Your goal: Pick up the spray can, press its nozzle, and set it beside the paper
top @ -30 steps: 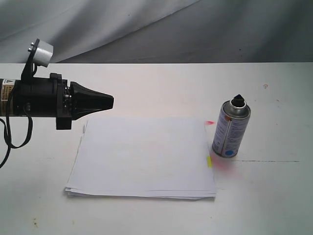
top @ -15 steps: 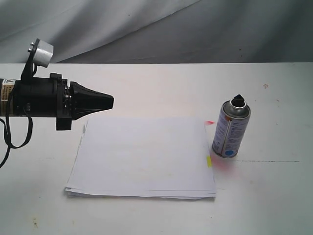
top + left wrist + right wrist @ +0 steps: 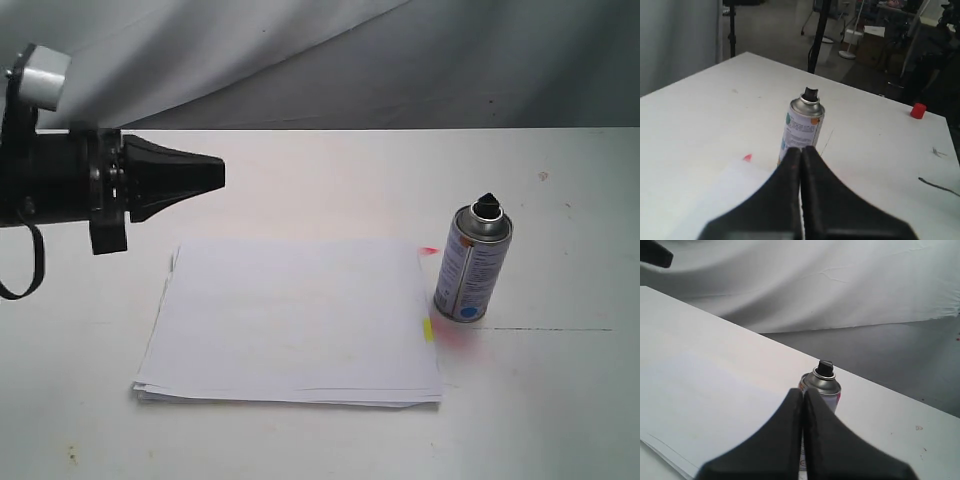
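Observation:
The silver spray can [image 3: 473,267] stands upright on the white table just right of the paper [image 3: 292,320], its black nozzle [image 3: 488,205] on top. The can also shows in the left wrist view [image 3: 802,127] and in the right wrist view [image 3: 824,385]. The paper is a thin white stack with a small yellow tab [image 3: 428,328] on the edge facing the can. My left gripper [image 3: 218,175] hovers shut and empty above the table, beyond the paper's far left corner. My right gripper [image 3: 803,391] is shut and empty, off the exterior view, pointing at the can.
A pink spray stain [image 3: 462,340] marks the table at the can's foot, with a small red mark [image 3: 428,250] at the paper's far right corner. A red cap [image 3: 918,110] lies near the table's far edge in the left wrist view. A grey cloth backdrop [image 3: 400,60] hangs behind the table.
My left arm has risen and drawn back to the left, away from the paper. The can and the paper have not moved.

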Motion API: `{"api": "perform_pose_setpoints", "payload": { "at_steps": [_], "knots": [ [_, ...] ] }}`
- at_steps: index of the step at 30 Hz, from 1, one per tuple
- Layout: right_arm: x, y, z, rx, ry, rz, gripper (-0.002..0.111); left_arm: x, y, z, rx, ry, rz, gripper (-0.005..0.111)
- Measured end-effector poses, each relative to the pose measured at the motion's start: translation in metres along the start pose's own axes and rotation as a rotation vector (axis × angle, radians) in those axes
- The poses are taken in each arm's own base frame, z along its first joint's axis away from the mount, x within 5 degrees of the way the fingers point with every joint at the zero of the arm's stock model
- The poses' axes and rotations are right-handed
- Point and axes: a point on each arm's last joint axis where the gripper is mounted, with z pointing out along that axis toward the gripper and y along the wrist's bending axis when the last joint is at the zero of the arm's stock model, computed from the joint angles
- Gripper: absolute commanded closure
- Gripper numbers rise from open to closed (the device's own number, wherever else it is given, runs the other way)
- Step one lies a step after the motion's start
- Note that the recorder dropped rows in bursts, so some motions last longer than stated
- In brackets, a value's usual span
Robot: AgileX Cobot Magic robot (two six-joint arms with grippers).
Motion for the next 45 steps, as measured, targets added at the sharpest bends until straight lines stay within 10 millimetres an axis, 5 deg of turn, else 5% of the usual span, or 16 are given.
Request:
{"api": "perform_pose_setpoints", "payload": {
  "at_steps": [3, 6, 11, 20, 25, 36, 45],
  "knots": [
    [0.0, 0.0, 0.0, 0.0, 0.0, -0.001, 0.108, -0.023, -0.025, -0.014, -0.031, -0.05, 0.086, 0.107],
    [0.0, 0.0, 0.0, -0.002, 0.0, 0.017, 0.108, -0.052, -0.075, -0.04, -0.104, -0.11, 0.221, 0.107],
    [0.0, 0.0, 0.0, -0.002, 0.0, 0.018, 0.108, -0.072, -0.133, -0.071, -0.208, -0.204, 0.299, 0.107],
    [0.0, 0.0, 0.0, -0.003, 0.0, 0.02, 0.108, -0.065, -0.217, -0.122, -0.436, -0.402, 0.35, 0.107],
    [0.0, 0.0, 0.0, -0.003, 0.0, 0.02, 0.108, -0.053, -0.247, -0.139, -0.521, -0.414, 0.42, 0.107],
    [0.0, 0.0, 0.0, -0.003, 0.0, 0.02, 0.108, -0.036, -0.285, -0.153, -0.521, -0.496, 0.534, 0.107],
    [0.0, 0.0, 0.0, -0.003, 0.0, 0.02, 0.108, -0.032, -0.226, -0.157, -0.732, -0.569, 0.196, 0.107]
  ]
}}
